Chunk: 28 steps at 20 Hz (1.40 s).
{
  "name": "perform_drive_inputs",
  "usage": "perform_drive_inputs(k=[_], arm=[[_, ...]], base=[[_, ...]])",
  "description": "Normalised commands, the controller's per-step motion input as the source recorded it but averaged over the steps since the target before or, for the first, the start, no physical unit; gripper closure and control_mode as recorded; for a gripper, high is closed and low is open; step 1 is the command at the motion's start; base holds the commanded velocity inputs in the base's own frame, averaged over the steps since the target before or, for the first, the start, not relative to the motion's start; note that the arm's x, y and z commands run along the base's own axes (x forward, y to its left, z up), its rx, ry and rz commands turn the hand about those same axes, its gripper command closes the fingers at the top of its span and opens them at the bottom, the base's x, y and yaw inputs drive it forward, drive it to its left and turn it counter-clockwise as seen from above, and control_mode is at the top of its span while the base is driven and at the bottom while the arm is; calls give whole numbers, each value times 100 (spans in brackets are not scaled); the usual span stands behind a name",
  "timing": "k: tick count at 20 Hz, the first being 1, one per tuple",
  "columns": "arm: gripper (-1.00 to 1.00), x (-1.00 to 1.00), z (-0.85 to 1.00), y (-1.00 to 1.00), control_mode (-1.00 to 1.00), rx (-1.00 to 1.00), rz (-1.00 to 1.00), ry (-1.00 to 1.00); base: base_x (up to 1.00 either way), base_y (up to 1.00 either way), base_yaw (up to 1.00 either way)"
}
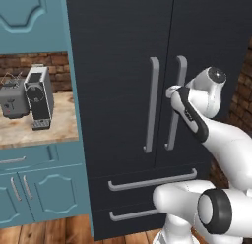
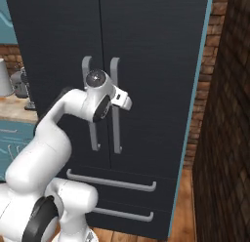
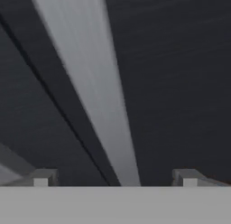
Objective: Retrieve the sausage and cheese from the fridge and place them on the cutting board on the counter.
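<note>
The black two-door fridge stands with both doors shut. The sausage and the cheese are hidden, and the cutting board is out of view. My gripper is up against the right door's long grey handle at about mid height. In the hand view the handle runs slantwise between the two spread fingertips, which do not touch it. The gripper is open and holds nothing. The beige counter lies to the fridge's left.
A coffee machine and a grey appliance stand on the counter, with teal cabinets below. Two drawers with bar handles sit under the fridge doors. A dark brick wall closes in on the right.
</note>
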Motion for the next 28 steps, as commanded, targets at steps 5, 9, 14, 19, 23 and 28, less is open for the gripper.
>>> perform_drive_inputs(k=[5,9,14,19,23,28], arm=[[-100,66,-29,-5,-100,10,0,3],[-100,59,-24,-2,-100,3,0,3],[-100,54,-28,0,-100,0,0,0],[100,52,-37,0,-100,0,0,0],[100,69,-33,0,-100,1,0,0],[100,54,-12,0,-100,2,1,0]], base=[[0,0,0],[0,0,0],[0,0,0],[0,0,0],[0,0,0],[0,0,0]])
